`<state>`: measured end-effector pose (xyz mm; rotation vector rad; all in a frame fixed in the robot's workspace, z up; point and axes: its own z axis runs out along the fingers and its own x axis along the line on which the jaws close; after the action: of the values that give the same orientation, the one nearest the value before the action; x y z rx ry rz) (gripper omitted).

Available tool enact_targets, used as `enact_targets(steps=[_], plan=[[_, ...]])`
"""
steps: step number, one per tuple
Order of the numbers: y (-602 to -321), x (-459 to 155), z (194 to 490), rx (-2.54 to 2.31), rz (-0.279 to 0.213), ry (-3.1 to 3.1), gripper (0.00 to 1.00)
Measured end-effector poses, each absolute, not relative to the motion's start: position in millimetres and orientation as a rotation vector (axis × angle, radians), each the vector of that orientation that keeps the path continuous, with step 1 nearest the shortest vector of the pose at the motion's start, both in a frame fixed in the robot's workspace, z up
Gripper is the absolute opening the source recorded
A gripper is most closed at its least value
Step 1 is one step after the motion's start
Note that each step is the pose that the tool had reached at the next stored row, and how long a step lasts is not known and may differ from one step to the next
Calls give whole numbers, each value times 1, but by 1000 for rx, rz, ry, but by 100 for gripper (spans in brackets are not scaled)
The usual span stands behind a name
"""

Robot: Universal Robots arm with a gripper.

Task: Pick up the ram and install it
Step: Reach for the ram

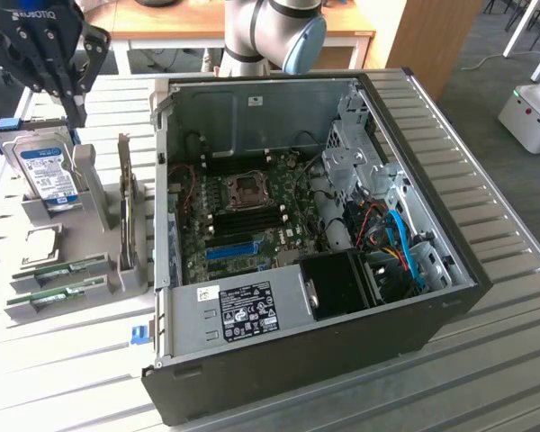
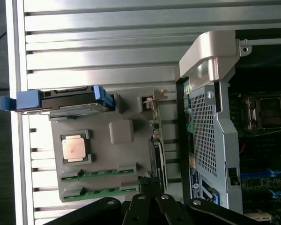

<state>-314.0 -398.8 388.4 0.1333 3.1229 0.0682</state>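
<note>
The desk [image 1: 486,342] is silver-grey, ribbed in parallel slats. The computer case [image 1: 297,369] is black outside and bare grey metal within, around a dark green motherboard [image 1: 252,216] with one blue slot [image 1: 229,249]. At its nine o'clock, a pale grey holder [image 1: 94,193] carries green ram sticks [image 1: 58,267] and a silver hard drive [image 1: 47,171] with a blue-white label. The gripper [image 1: 72,101] is black.

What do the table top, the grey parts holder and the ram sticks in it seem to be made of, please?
The table top looks like bare aluminium: silvery, ribbed, with soft glare. The parts holder is probably plastic: matt grey, with rounded moulded edges. The ram sticks look like green circuit board, likely fibreglass laminate.
</note>
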Motion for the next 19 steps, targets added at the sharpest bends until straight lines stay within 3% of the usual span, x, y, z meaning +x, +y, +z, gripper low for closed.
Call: enact_targets(steps=[19], plan=[[-399,-354,388,139,68,3123,11]])
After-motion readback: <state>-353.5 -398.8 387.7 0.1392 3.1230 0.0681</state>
